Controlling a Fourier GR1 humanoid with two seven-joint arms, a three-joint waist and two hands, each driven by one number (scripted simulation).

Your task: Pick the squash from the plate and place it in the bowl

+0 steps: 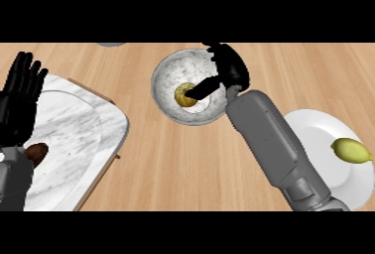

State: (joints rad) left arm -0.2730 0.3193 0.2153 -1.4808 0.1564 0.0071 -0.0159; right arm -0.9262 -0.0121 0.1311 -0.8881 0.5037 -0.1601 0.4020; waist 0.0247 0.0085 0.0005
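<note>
The yellow-green squash [183, 95] lies inside the marbled grey bowl [170, 74] at the upper middle of the counter. My right hand [232, 68] hovers over the bowl's right rim. Its thumb [203, 90] stretches down-left and its tip meets the squash, while the fingers [218, 51] stay far from it near the bowl's far edge, holding nothing. The white plate [322, 139] sits at the right, partly under my right forearm, with a yellow lemon [352, 151] on it. My left hand [21, 92] rests open at the left edge, fingers up.
A marbled white tray [81, 129] on a wooden board fills the left side, with a brown item [36, 152] by my left forearm. A grey object [111, 44] peeks in at the top edge. Bare wooden counter lies between tray, bowl and plate.
</note>
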